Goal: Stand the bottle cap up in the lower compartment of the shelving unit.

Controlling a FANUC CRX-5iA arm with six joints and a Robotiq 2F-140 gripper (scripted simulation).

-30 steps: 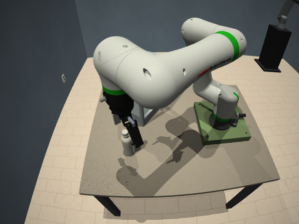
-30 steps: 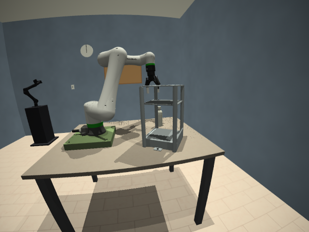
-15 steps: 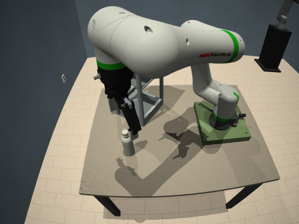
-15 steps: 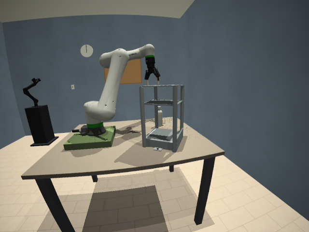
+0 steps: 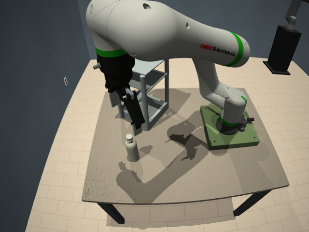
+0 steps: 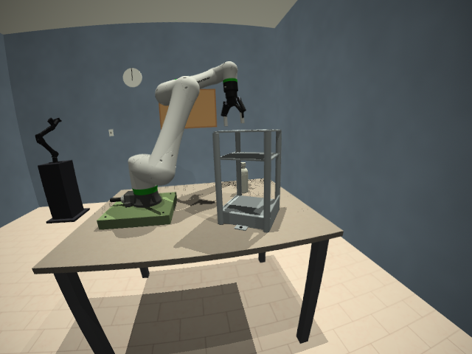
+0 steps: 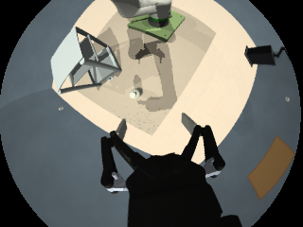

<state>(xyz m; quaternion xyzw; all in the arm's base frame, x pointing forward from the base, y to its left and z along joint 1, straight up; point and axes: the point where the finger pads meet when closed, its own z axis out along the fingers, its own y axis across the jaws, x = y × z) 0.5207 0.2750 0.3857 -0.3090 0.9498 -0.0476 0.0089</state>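
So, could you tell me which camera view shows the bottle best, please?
The top view: the bottle stands unobstructed on the table, cap and body clear. The exterior view shows it only partly, behind the shelving unit. In the wrist view it is tiny.

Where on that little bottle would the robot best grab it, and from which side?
Probably around the straight body, below the narrow neck, coming in level from the side facing away from the shelf. The bottle stands upright with its cap up, apart from the shelf, and a side grip keeps it upright for sliding under the low shelf. The end effector hangs open, high above.
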